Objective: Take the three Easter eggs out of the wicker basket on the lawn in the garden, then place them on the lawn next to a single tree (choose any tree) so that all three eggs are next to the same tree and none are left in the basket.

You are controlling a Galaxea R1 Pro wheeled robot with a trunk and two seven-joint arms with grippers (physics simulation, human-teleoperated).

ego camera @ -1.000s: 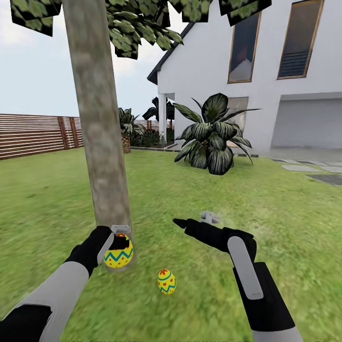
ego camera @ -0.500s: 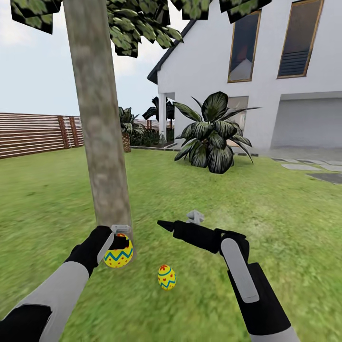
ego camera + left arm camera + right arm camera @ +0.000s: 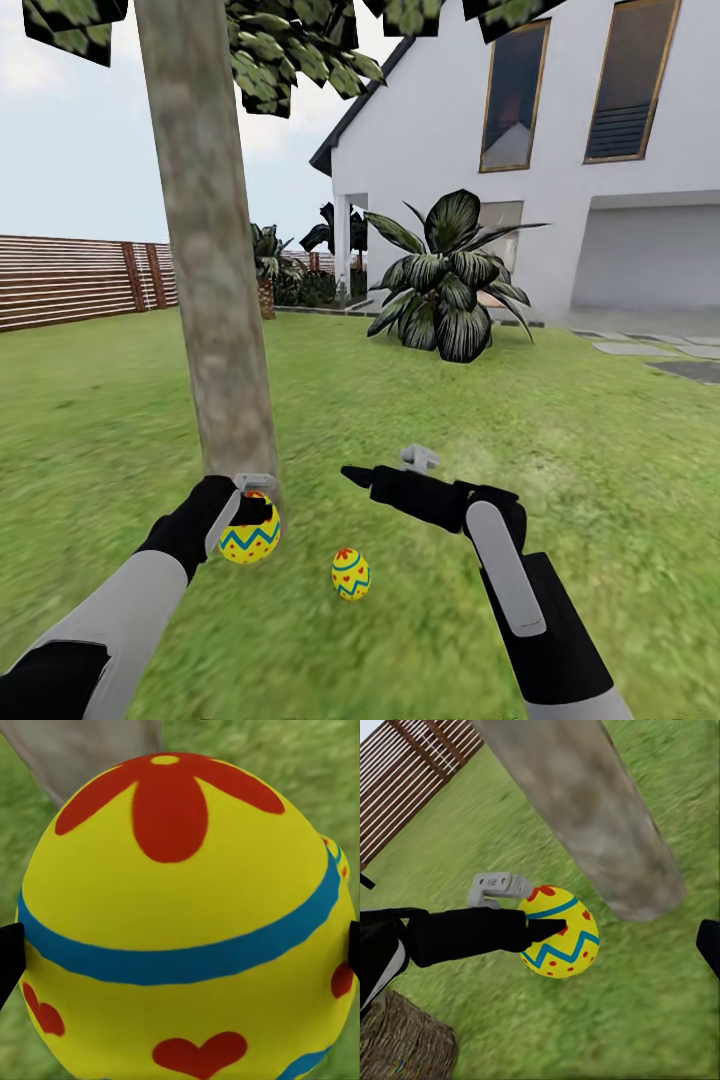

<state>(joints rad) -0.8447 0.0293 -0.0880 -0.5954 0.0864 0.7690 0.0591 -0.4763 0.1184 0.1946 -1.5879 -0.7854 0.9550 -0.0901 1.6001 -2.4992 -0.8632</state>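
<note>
Left claw (image 3: 248, 510): closed on a yellow Easter egg (image 3: 249, 536) with a blue zigzag band, fingers pressed to its two sides, held low over the lawn (image 3: 120, 420).
Tree (image 3: 215, 300): its pale trunk rises just behind the left claw, the held egg at its foot.
Second egg (image 3: 351, 574): lies on the grass between the two claws, near the trunk.
Right claw (image 3: 352, 474): empty; its fingers point toward the trunk; how far apart they stand cannot be told.
Wicker basket (image 3: 405, 1042): on the grass under the left forearm, seen from the right wrist.
Background: broad-leaved plant (image 3: 445, 290), white house (image 3: 560, 150), slat fence (image 3: 70, 280).
</note>
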